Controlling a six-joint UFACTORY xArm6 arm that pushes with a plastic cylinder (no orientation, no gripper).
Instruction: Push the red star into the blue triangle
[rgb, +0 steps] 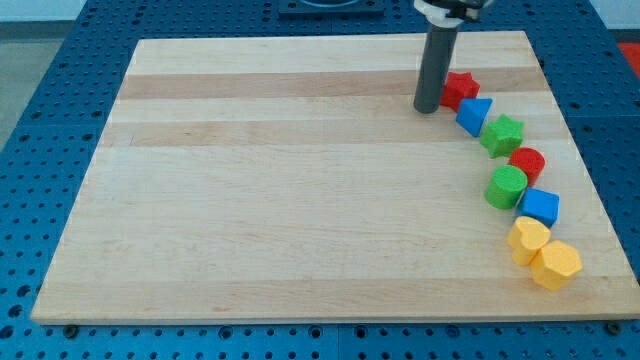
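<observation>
my tip (428, 108) sits on the desk (300, 180) near the view's top right, touching the left side of the red star (461, 88). the tool is just a straight dark rod, so it has nothing to spread or pinch. the red star sits right above the blue triangle (475, 115), and the two look like they touch already. so i think the job is almost done, or done. maybe one small push down and right is left to press them tight. below them runs a curved row: a green star (502, 134), a red round block (527, 163), a green round block (506, 187), a blue cube (541, 207) and two yellow blocks (543, 254).
</observation>
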